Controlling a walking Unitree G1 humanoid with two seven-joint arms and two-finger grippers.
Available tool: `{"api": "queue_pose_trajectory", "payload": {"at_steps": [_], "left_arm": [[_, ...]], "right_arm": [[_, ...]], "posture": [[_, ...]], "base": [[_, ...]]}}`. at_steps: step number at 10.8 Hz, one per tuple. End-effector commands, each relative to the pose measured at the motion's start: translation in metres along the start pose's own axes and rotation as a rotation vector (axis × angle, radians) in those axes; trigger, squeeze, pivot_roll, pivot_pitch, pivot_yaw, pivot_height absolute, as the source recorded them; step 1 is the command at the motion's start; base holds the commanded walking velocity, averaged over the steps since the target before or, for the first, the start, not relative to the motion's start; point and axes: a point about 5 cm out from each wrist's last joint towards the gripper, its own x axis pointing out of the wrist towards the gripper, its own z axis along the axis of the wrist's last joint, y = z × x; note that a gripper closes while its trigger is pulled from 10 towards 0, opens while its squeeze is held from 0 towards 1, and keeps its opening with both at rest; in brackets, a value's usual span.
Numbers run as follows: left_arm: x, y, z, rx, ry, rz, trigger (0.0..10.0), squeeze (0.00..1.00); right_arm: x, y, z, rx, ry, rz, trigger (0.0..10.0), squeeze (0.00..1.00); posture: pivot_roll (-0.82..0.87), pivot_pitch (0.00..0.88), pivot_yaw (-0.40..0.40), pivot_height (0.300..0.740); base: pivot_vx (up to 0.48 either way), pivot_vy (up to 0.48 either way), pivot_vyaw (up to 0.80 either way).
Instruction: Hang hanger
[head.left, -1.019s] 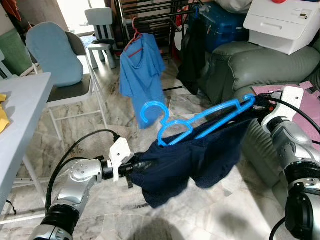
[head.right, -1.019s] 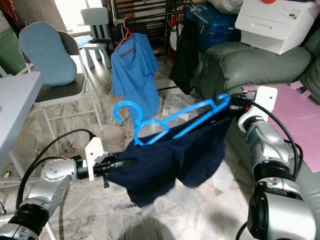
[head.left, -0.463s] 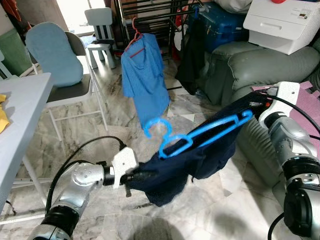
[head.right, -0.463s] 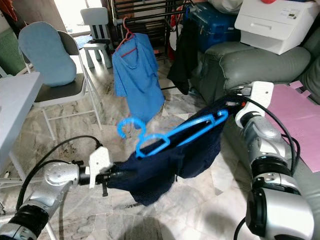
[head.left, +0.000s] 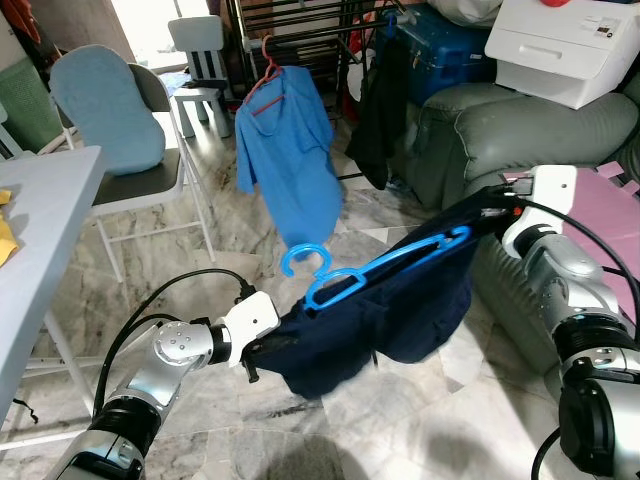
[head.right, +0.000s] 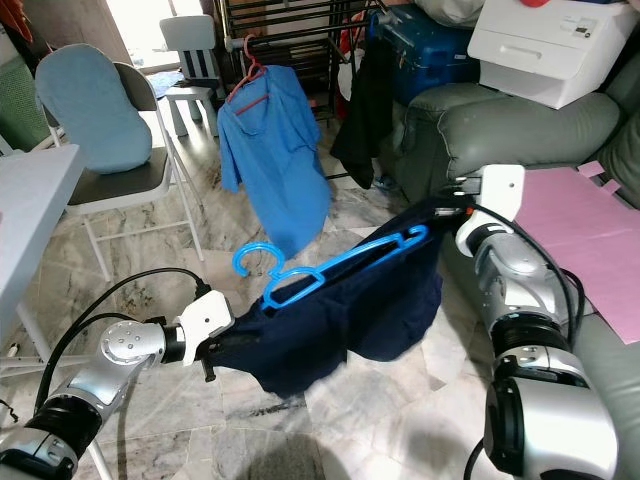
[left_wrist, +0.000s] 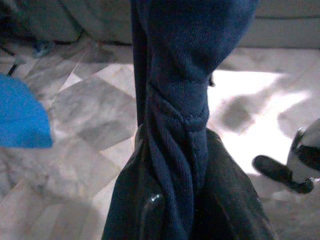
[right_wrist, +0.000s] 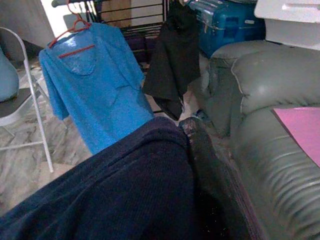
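I stretch one navy garment between my left gripper and right gripper, both pinching cloth; one blue hanger rides it above open marble floor.

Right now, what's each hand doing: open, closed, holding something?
Left hand: closed on one end of the dark blue garment.
Right hand: closed on the garment's other end, by the tip of the blue hanger.
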Motion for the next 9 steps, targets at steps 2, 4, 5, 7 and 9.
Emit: {"api": "queue_pose_trajectory", "payload": {"at_steps": [2,4,5,7,9], "left_arm": [[-0.017,-0.002,-0.039,-0.069,0.206,0.039,0.0,0.0],[-0.007,0.0,-0.039,-0.075,0.25,0.138,0.0,0.0],[0.0,0.002,-0.034,-0.091,0.236,0.198,0.0,0.0],[0.021,0.0,-0.017,-0.227,0.14,0.311,0.0,0.0],[0.037,-0.001,0.002,-0.401,0.027,0.391,0.0,0.0]], "right_arm": [[0.001,-0.01,0.034,-0.038,-0.143,-0.053,0.0,0.0],[0.007,0.011,0.03,-0.067,-0.143,0.001,0.0,0.0],[0.009,0.022,0.029,-0.099,-0.145,0.028,0.0,0.0],[0.013,0.05,0.02,-0.145,-0.145,0.084,0.0,0.0],[0.015,0.07,0.013,-0.188,-0.138,0.109,0.0,0.0]], "posture": [[-0.12,0.0,0.078,0.74],[-0.11,0.0,0.08,0.74],[-0.11,0.0,0.082,0.74],[-0.11,0.0,0.082,0.74],[-0.1,0.0,0.085,0.74]], "base": [[0.0,0.0,0.0],[0.0,0.0,0.0],[0.0,0.0,0.0],[0.0,0.0,0.0],[0.0,0.0,0.0]]}}
